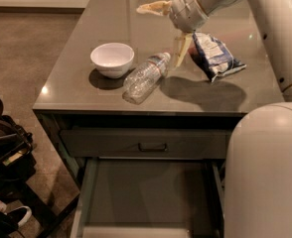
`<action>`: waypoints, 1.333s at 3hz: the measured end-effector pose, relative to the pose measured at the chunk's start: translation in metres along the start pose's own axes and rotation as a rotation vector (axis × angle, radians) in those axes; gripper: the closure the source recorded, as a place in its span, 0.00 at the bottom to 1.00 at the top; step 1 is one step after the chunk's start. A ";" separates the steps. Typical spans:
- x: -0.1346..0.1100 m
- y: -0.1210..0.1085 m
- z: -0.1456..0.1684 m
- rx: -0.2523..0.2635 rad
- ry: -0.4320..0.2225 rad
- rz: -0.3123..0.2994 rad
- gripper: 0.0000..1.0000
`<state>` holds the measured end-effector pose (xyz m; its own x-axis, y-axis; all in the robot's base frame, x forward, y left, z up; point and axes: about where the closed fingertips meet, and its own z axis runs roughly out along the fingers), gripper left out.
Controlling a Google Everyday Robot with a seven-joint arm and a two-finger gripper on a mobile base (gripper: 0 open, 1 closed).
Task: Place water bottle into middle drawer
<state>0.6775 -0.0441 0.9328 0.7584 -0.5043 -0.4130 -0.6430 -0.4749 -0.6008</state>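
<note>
On the grey counter (71,63) the bottle (145,77) lies on its side at 4 o'clock of the bowl (112,58). Our gripper (158,36) hovers at the bottle's 1 o'clock, spread wide and empty. We judge this the reach; next we lower, clamp, then carry to the open drawer (146,197) at 6 o'clock.

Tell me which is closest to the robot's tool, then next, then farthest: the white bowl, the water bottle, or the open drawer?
The tool hangs open over the tabletop.
1. water bottle, lying just in front of it.
2. white bowl, farther left on the tabletop.
3. middle drawer, pulled open below the tabletop's front edge.
</note>
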 end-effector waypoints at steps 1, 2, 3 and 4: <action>0.002 0.009 0.015 -0.056 -0.021 0.043 0.00; 0.004 0.018 0.024 -0.110 -0.028 0.087 0.00; 0.008 0.028 0.028 -0.156 -0.023 0.133 0.00; 0.012 0.034 0.029 -0.165 -0.015 0.165 0.00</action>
<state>0.6675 -0.0455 0.8876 0.6424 -0.5745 -0.5072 -0.7661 -0.4993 -0.4046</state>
